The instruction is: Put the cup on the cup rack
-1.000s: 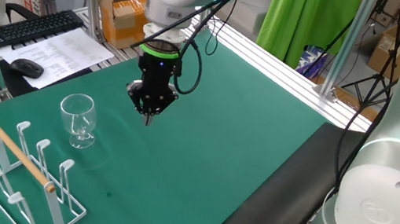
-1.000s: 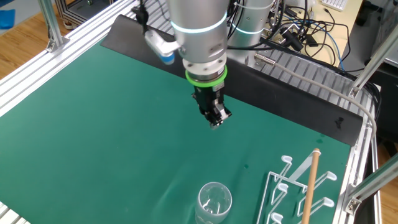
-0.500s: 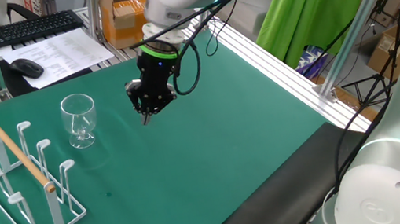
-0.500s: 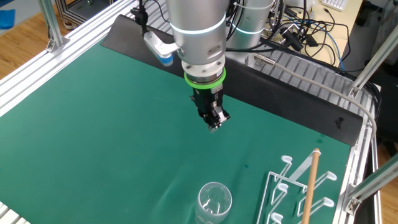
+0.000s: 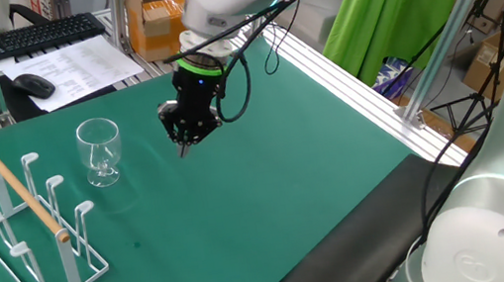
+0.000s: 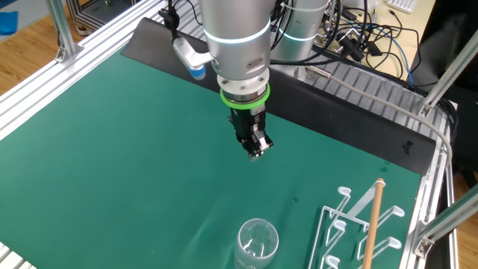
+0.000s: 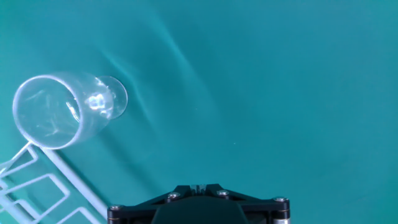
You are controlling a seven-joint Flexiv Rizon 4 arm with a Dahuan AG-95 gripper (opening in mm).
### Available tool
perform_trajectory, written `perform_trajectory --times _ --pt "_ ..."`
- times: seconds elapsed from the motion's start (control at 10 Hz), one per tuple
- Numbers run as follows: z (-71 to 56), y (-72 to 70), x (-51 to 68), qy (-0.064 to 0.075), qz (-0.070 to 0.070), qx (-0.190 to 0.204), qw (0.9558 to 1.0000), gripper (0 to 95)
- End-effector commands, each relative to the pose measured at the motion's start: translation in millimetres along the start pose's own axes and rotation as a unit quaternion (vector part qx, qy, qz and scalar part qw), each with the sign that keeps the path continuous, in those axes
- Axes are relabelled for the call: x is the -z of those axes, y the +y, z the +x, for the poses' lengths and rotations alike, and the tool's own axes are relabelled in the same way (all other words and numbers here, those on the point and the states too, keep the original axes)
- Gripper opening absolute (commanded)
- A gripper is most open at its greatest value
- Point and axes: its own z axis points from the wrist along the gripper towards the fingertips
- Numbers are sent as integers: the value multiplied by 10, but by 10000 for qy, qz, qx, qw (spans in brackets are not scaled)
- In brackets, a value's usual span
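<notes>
The claw (image 5: 186,152) hangs over the green tabletop (image 5: 276,167), pointing down, with nothing between its fingertips; in both fixed views the tips look drawn close together, almost to a single point, so I judge it narrow and empty; the hand view shows only the dark underside of the hand and no fingertips, so it adds nothing on that score.

The goblet (image 5: 99,151) stands upright on its round foot, well apart from the claw and on the claw's rack side; upright standing leaves the bowl and rim free from above and the short stem free from the side, which is presumably why the arm (image 6: 237,45) sits high, clear of the glass, in what looks like an approach. In the hand view the goblet (image 7: 62,109) lies at the upper left with its open mouth towards the camera, so the claw is not yet over it.

The cup rack (image 5: 31,239) stands just beside the goblet, white wire base flat on the tabletop, flat-tipped pegs upright, the light wooden rod (image 5: 25,195) slanting across them; the pegs point up so that a cup can be hung mouth-down on one.

As to contents: the goblet looks empty, only highlights showing through the clear glass; every peg I can see is bare; no cup is on the rack, so the task is not yet done.
</notes>
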Motion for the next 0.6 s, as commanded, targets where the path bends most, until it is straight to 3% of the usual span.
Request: perform_trajectory --times 0.1,0.6 --pt "14 -5 7 -65 33 -101 9999 0" --pt "-1 5 23 -19 -1 -232 9997 0"
